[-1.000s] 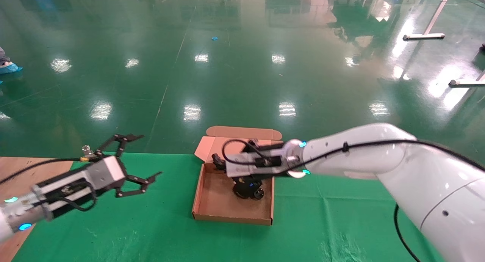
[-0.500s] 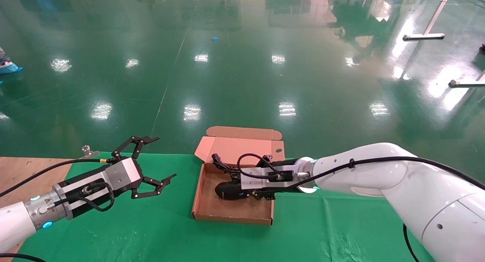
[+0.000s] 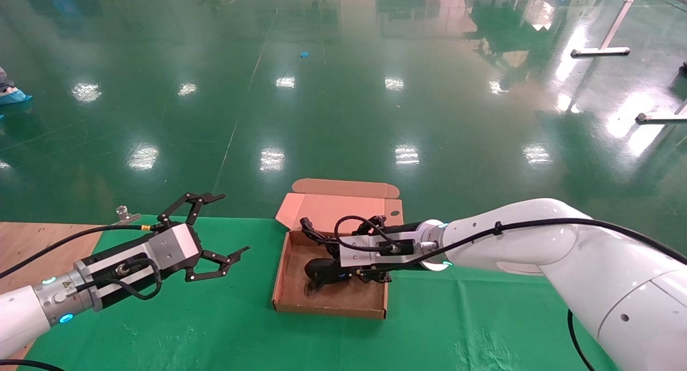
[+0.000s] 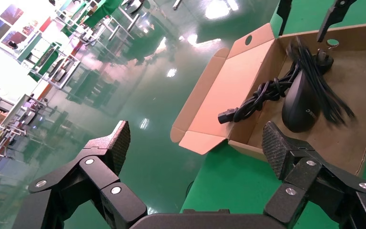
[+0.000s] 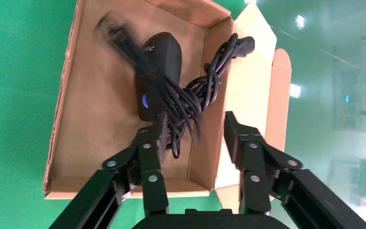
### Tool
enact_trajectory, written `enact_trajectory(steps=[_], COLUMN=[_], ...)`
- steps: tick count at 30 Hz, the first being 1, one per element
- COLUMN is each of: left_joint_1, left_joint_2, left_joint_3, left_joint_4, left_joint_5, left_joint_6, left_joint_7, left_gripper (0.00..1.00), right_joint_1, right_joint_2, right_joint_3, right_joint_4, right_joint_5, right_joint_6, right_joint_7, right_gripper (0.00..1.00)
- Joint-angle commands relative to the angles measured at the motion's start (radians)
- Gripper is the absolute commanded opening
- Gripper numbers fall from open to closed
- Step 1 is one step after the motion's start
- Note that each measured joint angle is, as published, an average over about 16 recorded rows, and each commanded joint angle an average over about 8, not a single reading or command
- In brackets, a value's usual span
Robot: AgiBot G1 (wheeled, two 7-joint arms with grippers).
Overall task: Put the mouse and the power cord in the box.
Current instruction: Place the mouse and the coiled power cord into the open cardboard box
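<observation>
Cardboard box (image 3: 329, 301) holds the mouse (image 3: 321, 268) and the power cord (image 3: 314, 234). My right gripper (image 5: 194, 133) hovers over its far side, jaws spread, apparently holding nothing. Left gripper (image 3: 214, 228) waits beside it, spread.

Industrial hall, glossy green floor (image 3: 343, 92), metal racks (image 4: 52, 71)

Both arms had glossy white shells with black cables clipped along them. Wrists were silver and black blocks with small cyan lights. The left tool (image 3: 214, 227) and right tool (image 5: 194, 132) were black linkage frames with silver screws and textured black pads (image 4: 118, 141).
</observation>
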Motion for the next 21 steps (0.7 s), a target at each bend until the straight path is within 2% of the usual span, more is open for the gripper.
enact_trajectory(steps=[1,8,21], left_joint_1=[0.0,0.008,0.041], left_joint_2=[0.0,-0.014,-0.075], left_joint_3=[0.001,-0.014,-0.085], left_joint_4=[0.0,-0.039,-0.211], left_joint_5=[0.0,0.001,0.005], left_joint_6=[-0.001,0.02,0.123], left_joint_7=[0.001,-0.056,-0.318], left_gripper=[1.0,1.0,1.0], right_joint_1=[0.001,-0.014,-0.126], right_joint_2=[-0.001,0.025,0.177], right_joint_3=[0.001,0.027,0.213], right_joint_4=[0.0,0.029,0.193], right_joint_5=[-0.002,0.018,0.165], right_joint_6=[-0.001,-0.024,-0.183], right_joint_7=[0.0,0.015,0.123], right_gripper=[1.0,1.0,1.0])
